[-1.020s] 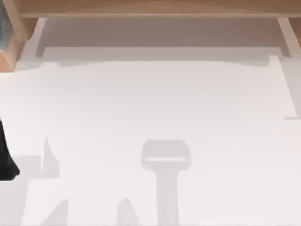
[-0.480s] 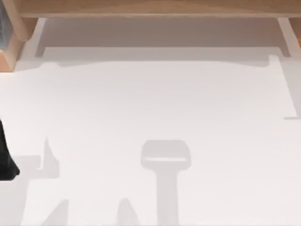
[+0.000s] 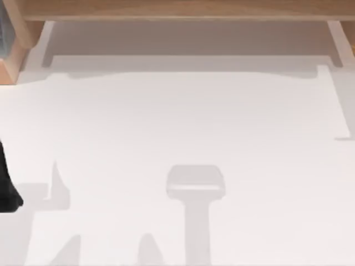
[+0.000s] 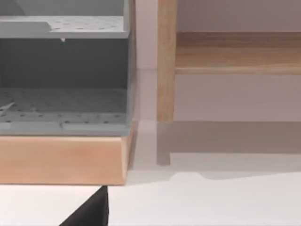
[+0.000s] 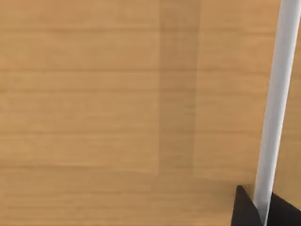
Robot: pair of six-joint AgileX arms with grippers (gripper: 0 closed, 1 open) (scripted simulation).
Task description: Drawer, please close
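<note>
The right gripper [image 5: 257, 207] is clenched on the drawer's white bar handle [image 5: 275, 103], flush against the wooden drawer front [image 5: 103, 103]. Push squarely; travel probably remains.

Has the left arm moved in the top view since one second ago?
No. The left arm stays at the table's left edge, the same way below the wooden corner.

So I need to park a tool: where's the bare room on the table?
The white table is bare from the wooden frame along its far edge to the near edge. It is tighter at the far left corner, by the drawer unit, and at the left edge, where the left arm sits.
</note>
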